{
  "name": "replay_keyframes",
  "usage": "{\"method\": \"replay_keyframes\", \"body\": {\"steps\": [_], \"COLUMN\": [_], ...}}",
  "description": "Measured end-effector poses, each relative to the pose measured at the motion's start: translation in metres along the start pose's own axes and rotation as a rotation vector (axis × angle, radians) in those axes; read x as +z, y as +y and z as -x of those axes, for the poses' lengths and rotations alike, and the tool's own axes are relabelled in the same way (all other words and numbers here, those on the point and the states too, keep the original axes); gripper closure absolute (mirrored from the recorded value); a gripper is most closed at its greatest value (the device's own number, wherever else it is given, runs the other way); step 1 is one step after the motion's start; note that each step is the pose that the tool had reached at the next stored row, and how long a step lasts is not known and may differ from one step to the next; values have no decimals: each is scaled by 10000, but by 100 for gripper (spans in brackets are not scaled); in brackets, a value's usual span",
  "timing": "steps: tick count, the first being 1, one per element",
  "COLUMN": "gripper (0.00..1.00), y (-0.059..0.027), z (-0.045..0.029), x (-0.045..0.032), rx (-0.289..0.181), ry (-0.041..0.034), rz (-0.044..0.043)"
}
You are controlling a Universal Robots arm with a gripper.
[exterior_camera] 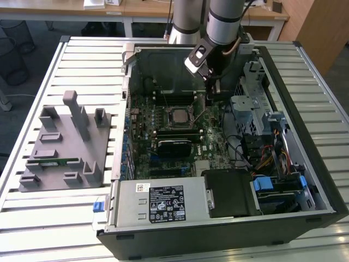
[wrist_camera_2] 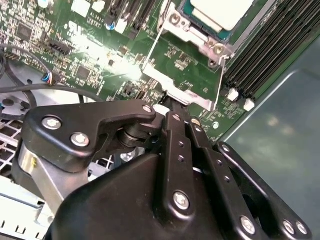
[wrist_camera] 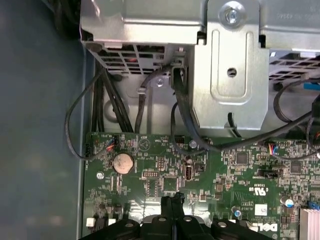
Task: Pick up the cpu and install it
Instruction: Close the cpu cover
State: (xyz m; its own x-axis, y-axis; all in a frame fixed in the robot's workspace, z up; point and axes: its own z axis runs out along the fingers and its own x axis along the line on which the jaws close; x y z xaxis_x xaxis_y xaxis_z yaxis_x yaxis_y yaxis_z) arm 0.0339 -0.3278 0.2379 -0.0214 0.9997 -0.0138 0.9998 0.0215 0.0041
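The cpu (exterior_camera: pixel 179 115) lies flat in its socket in the middle of the green motherboard (exterior_camera: pixel 163 158), inside the open computer case. In the second wrist view its pale silver top (wrist_camera_2: pixel 222 12) shows, and beside it the socket's thin metal frame (wrist_camera_2: pixel 185 92) stands open. My gripper (exterior_camera: pixel 214 87) hangs inside the case, to the exterior view's right of the socket and further back. Its black fingers (wrist_camera_2: pixel 172 130) are pressed together with no gap, their tips at the outer edge of that frame. In the first wrist view the gripper (wrist_camera: pixel 172 200) is just above the board, holding nothing I can see.
A metal drive cage (exterior_camera: pixel 248 109) and loose cables (exterior_camera: pixel 240 147) crowd the exterior view's right of the gripper. A black block (exterior_camera: pixel 174 144) sits just in front of the socket. Memory slots (wrist_camera_2: pixel 270 45) flank the cpu. A grey fixture (exterior_camera: pixel 62 144) with a green stick (exterior_camera: pixel 54 161) lies outside the case.
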Motion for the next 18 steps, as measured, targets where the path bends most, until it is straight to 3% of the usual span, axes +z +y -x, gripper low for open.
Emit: {"method": "replay_keyframes", "body": {"steps": [18], "gripper": [89], "y": [-307], "z": [-7], "x": [28], "rx": [0], "ry": [-1], "rz": [0]}}
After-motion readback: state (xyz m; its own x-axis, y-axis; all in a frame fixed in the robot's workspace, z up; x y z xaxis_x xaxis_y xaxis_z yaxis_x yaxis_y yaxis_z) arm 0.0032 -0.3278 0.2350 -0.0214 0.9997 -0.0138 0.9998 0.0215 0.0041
